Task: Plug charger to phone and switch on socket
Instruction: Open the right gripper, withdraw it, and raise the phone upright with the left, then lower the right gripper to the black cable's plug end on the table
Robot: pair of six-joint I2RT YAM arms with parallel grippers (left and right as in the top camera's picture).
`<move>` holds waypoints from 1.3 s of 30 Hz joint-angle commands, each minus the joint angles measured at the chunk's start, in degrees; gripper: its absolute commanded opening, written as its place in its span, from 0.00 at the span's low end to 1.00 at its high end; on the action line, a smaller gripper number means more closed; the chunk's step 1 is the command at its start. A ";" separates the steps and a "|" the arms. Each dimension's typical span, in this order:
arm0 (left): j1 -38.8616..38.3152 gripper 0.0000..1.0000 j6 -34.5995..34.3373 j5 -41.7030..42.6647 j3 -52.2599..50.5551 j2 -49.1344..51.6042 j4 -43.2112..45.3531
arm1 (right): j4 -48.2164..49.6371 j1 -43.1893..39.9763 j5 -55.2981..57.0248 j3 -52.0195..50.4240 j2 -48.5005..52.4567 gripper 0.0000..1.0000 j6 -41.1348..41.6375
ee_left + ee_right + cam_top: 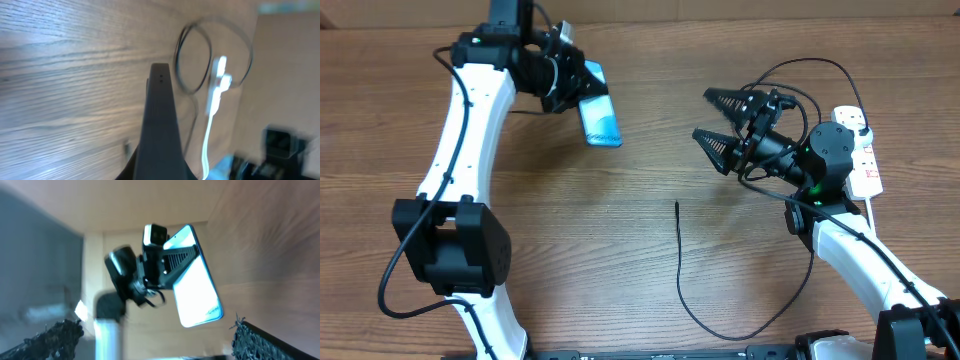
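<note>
left gripper (584, 86): pinching phone (602, 122) | right gripper (701, 114): spread wide | right wrist only: lit screen seen between its fingers (262, 341) | overhead only: charger (680, 258) lies apart from both grippers' fingers

no writing can be read anywhere. the phone (197, 287) screen shows nothing legible. the red marks on the socket (865, 160) are too small.

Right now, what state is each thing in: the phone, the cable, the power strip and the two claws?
Phone: screen lit, held by the left gripper, no cable in it.
Charger: lying loose on the table, tip free.
Socket: on the table, partly hidden by the right arm; switch position cannot be told.
Left gripper: shut on the phone.
Right gripper: wide open, empty.
</note>
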 commanded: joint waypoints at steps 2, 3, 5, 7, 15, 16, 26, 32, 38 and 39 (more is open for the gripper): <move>1.22 0.04 24.70 9.03 0.50 0.44 -4.68 | -0.22 0.96 -5.20 1.27 -0.57 1.00 -21.09; 1.38 0.05 27.17 10.40 0.50 0.44 -5.60 | -0.24 0.96 -5.25 1.27 -0.57 1.00 -22.23; 1.49 0.04 30.12 13.09 0.50 0.44 -6.25 | -1.16 0.96 -5.18 1.33 -0.57 1.00 -24.13; 1.49 0.04 31.69 16.22 0.50 0.44 -5.95 | -5.25 0.96 -4.81 1.90 -0.57 1.00 -26.91; 1.55 0.04 33.73 23.98 0.50 0.44 -1.64 | -31.76 0.96 -1.66 9.51 -0.57 0.99 -40.39; 1.62 0.04 33.73 25.46 0.50 0.44 -1.20 | -36.13 0.96 0.02 10.91 -0.57 0.99 -42.23; 2.21 0.04 33.68 35.17 0.50 0.44 3.10 | -68.11 4.92 22.71 22.56 -0.57 1.00 -53.09; 2.19 0.04 33.68 35.17 0.50 0.44 3.34 | -77.35 11.69 36.50 23.76 0.28 0.99 -54.01; 2.19 0.04 33.70 35.15 0.50 0.44 3.32 | -81.13 19.93 43.32 23.76 5.66 1.00 -53.99; 2.19 0.04 33.68 35.15 0.50 0.44 3.32 | -81.79 21.24 44.39 23.76 6.93 1.00 -53.92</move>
